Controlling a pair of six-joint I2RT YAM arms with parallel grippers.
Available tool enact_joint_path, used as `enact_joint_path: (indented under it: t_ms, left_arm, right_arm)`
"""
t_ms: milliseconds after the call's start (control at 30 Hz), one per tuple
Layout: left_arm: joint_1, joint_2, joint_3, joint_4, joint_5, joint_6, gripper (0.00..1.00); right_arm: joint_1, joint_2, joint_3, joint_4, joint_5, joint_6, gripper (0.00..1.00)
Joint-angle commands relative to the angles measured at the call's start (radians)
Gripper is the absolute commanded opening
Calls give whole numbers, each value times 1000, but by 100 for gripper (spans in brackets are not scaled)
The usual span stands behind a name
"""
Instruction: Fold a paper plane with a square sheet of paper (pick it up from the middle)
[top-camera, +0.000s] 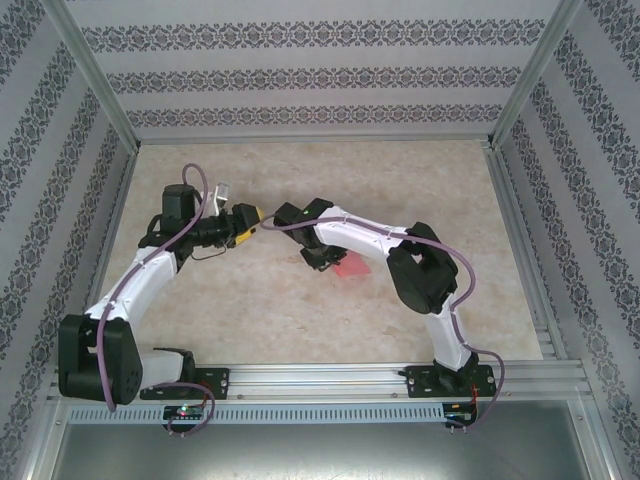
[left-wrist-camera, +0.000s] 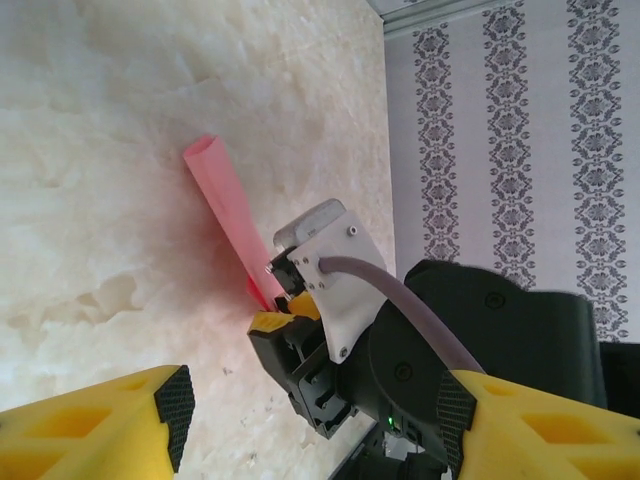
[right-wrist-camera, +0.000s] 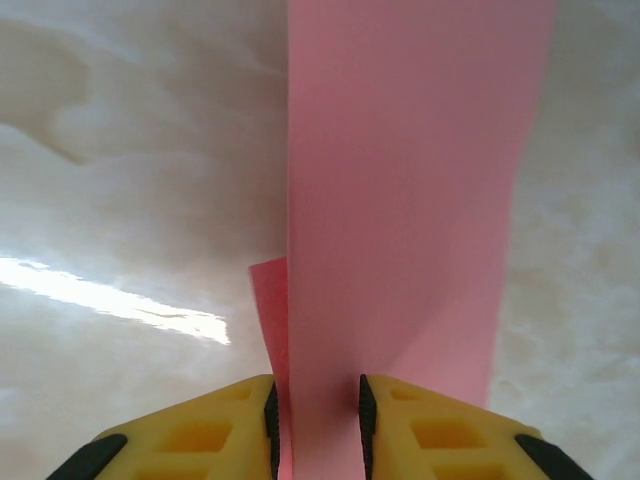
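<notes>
The square sheet of paper (top-camera: 352, 268) is salmon pink and curled over into a loose open tube (left-wrist-camera: 220, 190) on the marbled table. My right gripper (top-camera: 322, 260) points down onto one end of it. Its yellow jaws (right-wrist-camera: 316, 400) stand a narrow gap apart, with the pink paper (right-wrist-camera: 400, 200) running between the pads and a small flap raised by the left pad. In the left wrist view the right gripper (left-wrist-camera: 287, 312) meets the tube's near end. My left gripper (top-camera: 250, 222) hovers just left of the right wrist, open (left-wrist-camera: 315, 405), with nothing held.
The beige marbled table (top-camera: 300, 330) is boxed in by patterned walls (top-camera: 320, 80) and aluminium rails (top-camera: 520, 250). The two wrists sit close together at the table's middle. The right arm's elbow (top-camera: 420, 275) rises to the right of the paper.
</notes>
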Motion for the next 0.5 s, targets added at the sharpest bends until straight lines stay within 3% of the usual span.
enact_joint_path:
  t_ms: [0,200,467]
  left_arm:
    - [13,-42,-30,-60,24,33,68]
    - [13,-28,-43,-34,43,25,68]
    - [-47,112,15,67,43,-1,67]
  right_arm:
    - [9,27,-29,81,-136,25,30]
    - [-9,-5,-94,185,-262,23,34]
    - [-83,-229,-278,342,-355,22,42]
